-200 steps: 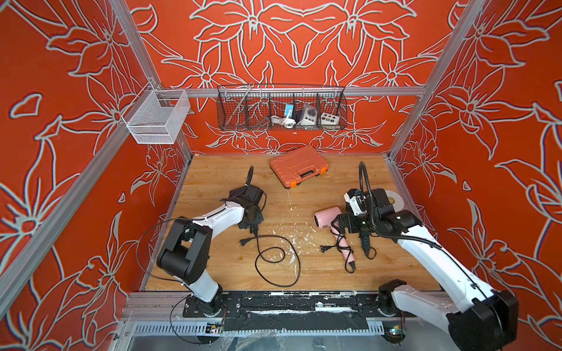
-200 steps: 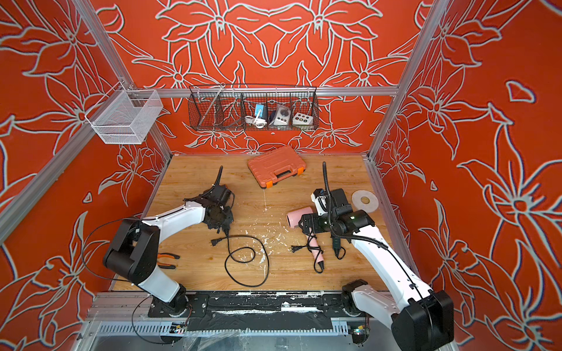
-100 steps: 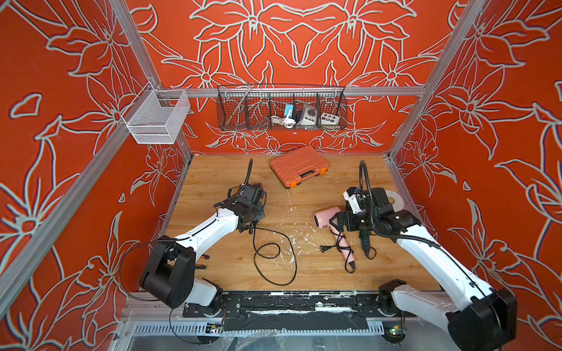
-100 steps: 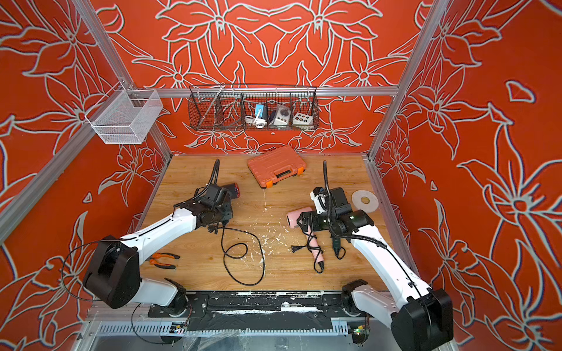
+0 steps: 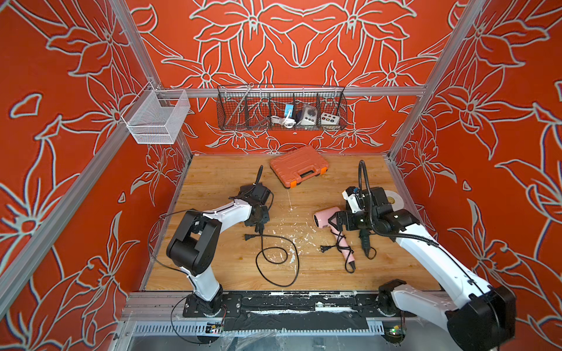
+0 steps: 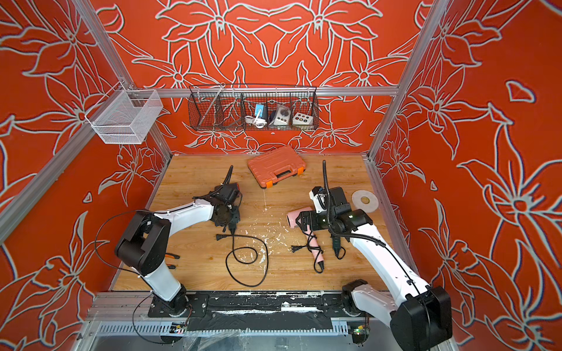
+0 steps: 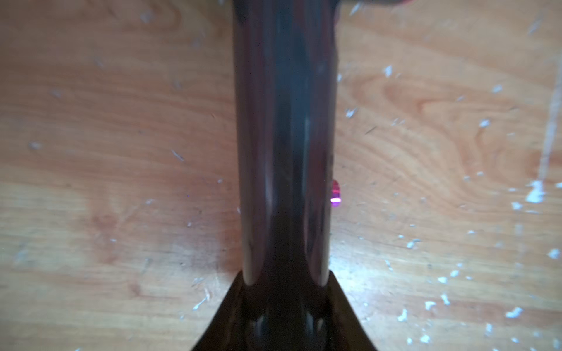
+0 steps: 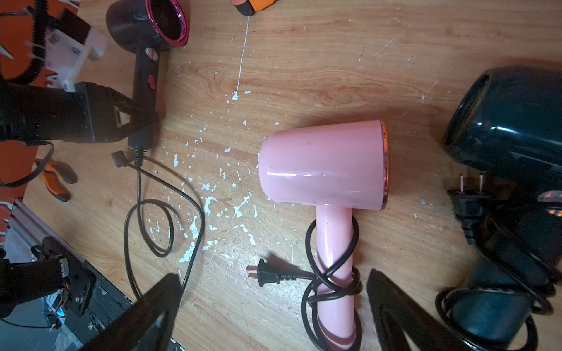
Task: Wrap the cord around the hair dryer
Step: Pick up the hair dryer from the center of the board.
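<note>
Cord [image 8: 138, 185] from the black hair dryer [image 8: 146, 70] is lying loose in big loops on the wooden table [image 5: 213, 182], not wrapped yet. Its plug [image 8: 118, 158] is sitting just beside the end of the handle. The left gripper [image 8: 144, 121] is squeezing tight on that handle, near where the cord comes out. The right gripper [image 8: 270, 275] is hanging over the pink hair dryer [image 8: 322, 164] with its jaws spread wide, holding nothing. The pink hair dryer is lying flat, its own cord wound around its handle. A third hair dryer [image 8: 511, 121], a dark one, is lying just beside it.
</note>
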Robot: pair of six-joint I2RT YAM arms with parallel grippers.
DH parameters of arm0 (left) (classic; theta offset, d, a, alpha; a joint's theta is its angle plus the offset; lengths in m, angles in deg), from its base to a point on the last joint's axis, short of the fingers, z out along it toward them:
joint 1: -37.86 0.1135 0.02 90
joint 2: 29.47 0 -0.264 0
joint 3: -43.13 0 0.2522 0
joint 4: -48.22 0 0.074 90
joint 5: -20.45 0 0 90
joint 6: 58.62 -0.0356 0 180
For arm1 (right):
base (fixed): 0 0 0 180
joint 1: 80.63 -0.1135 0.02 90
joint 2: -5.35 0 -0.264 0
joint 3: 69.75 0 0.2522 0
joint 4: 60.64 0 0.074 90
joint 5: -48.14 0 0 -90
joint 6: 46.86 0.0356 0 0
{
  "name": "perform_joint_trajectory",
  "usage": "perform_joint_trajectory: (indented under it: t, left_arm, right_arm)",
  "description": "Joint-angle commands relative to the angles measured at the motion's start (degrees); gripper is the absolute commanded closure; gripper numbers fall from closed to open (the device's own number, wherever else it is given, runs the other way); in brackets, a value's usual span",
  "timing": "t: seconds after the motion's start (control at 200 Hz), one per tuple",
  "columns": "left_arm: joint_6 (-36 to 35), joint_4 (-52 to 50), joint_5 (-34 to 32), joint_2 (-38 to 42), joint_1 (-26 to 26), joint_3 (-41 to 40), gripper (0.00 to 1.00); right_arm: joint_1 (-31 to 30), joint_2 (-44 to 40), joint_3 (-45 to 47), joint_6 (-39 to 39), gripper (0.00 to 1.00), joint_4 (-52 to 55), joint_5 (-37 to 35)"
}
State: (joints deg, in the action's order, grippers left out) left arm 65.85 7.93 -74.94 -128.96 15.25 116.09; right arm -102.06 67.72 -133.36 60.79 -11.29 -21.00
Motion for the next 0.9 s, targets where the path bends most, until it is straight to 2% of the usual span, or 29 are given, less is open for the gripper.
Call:
perform_joint_trajectory:
  t: [0.0, 0.115, 0.17, 0.275, 0.405, 0.53, 0.821, 0.861, 0.876, 0.881, 0.891, 0.896]
  left_arm:
    - [0.5, -3.7, 1.8, -1.8, -0.2, 2.4, 0.97]
    - [0.5, -4.1, 1.6, -2.7, -0.2, 3.4, 0.54]
    - [0.4, -4.4, 1.1, -2.7, -0.2, 4.1, 0.38]
    - [-0.6, -6.3, -0.5, -3.3, -0.1, 6.3, 0.25]
    - [-1.2, -6.7, -0.5, -4.4, 0.7, 8.4, 0.22]
    - [-1.8, -6.5, 0.9, -6.4, 2.0, 10.2, 0.30]
    - [-1.0, -6.6, 2.7, -8.4, 2.1, 8.5, 0.66]
    - [-1.0, -6.7, 2.4, -8.7, 2.1, 8.5, 0.77]
    - [-1.1, -6.6, 2.3, -8.7, 2.1, 8.4, 0.87]
    - [-1.1, -6.6, 2.3, -8.6, 2.1, 8.4, 0.87]
    - [-1.0, -6.6, 2.3, -8.6, 2.1, 8.4, 0.97]
    - [-1.0, -6.6, 2.2, -8.7, 2.1, 8.4, 0.97]
  right_arm:
    - [-0.4, -0.9, -0.1, -0.2, 0.01, 0.9, -0.2]
    - [-0.4, -0.8, 0.2, -0.3, 0.01, 0.7, 0.1]
    - [-0.4, -0.6, 0.1, -0.3, 0.01, 0.5, 0.4]
    - [-0.3, -0.4, -0.1, -0.5, 0.01, 0.5, 0.6]
    - [-0.3, -0.1, -0.2, -0.7, 0.01, 0.5, 0.7]
    - [-0.4, 0.0, -0.1, -0.8, 0.01, 0.4, 0.7]
    - [-0.4, -0.3, 0.8, -0.5, 0.01, 0.1, 0.6]
    - [-0.3, -0.1, 1.0, -0.3, 0.01, -0.3, 0.7]
    - [-0.3, 0.0, 1.1, -0.3, 0.01, -0.4, 0.8]
    - [-0.3, 0.0, 1.0, -0.3, 0.01, -0.5, 0.8]
    - [-0.4, 0.1, 1.0, -0.2, 0.01, -0.5, 0.9]
    - [-0.4, 0.1, 1.1, -0.2, 0.01, -0.6, 0.9]
